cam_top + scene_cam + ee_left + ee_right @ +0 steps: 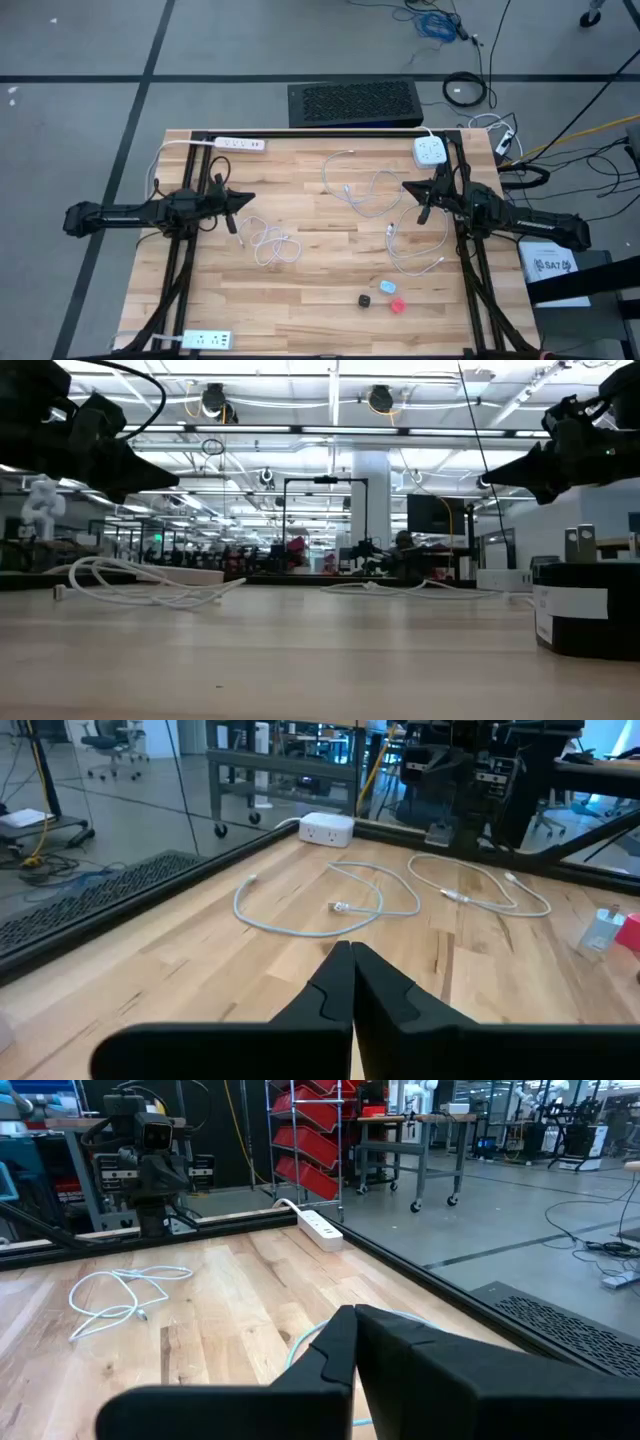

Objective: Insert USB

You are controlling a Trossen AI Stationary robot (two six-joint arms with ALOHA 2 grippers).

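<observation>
Count, taken outward from the square white hub (430, 152) at the bench's (320, 290) far right corner:

- Arms: two, each ending in one pincer; left pincer (246, 200) well left of the hub, right pincer (408, 186) just near it.
- White power strips: two; one (239, 144) far left of the hub along the same edge, one (205, 340) at the diagonally opposite corner.
- White cables lying loose: three; one (352, 180) just left of the hub, one (412, 250) nearer the front, one (272, 246) farther left.
- Small adapters: three, well in front of the hub; black (366, 300), pale blue (387, 288), red (398, 306).
</observation>
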